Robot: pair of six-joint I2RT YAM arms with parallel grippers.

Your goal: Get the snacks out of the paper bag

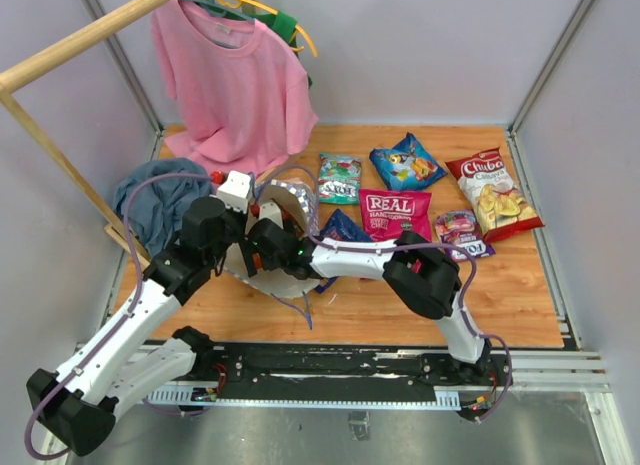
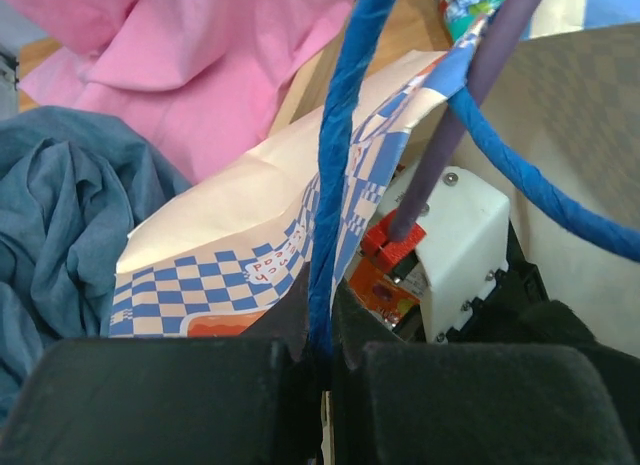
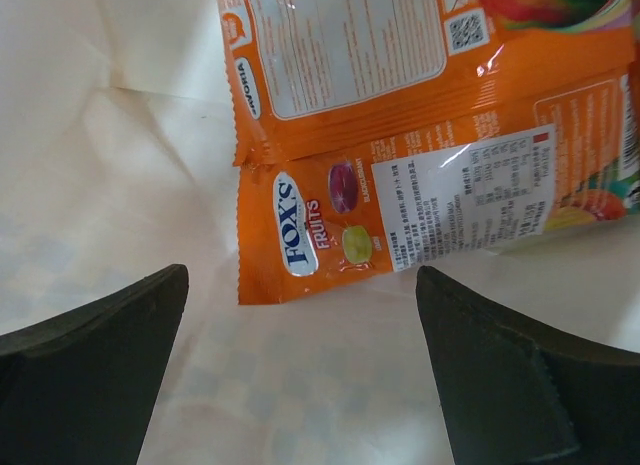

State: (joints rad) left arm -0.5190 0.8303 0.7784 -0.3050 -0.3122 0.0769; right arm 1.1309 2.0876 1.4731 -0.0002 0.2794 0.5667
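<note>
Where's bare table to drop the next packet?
Bare wood at the table's near-right corner, in front of the purple packet and Chiba chips. Another patch near-left, beside the left arm. Crowded around the paper bag and REAL bag.

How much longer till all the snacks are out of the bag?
Several snacks already lie on the table, like the red chips bag and the pink bag. The left gripper pinches the blue handle of the paper bag while the open right gripper reaches inside. Two orange candy packets show in there, not yet out.
</note>
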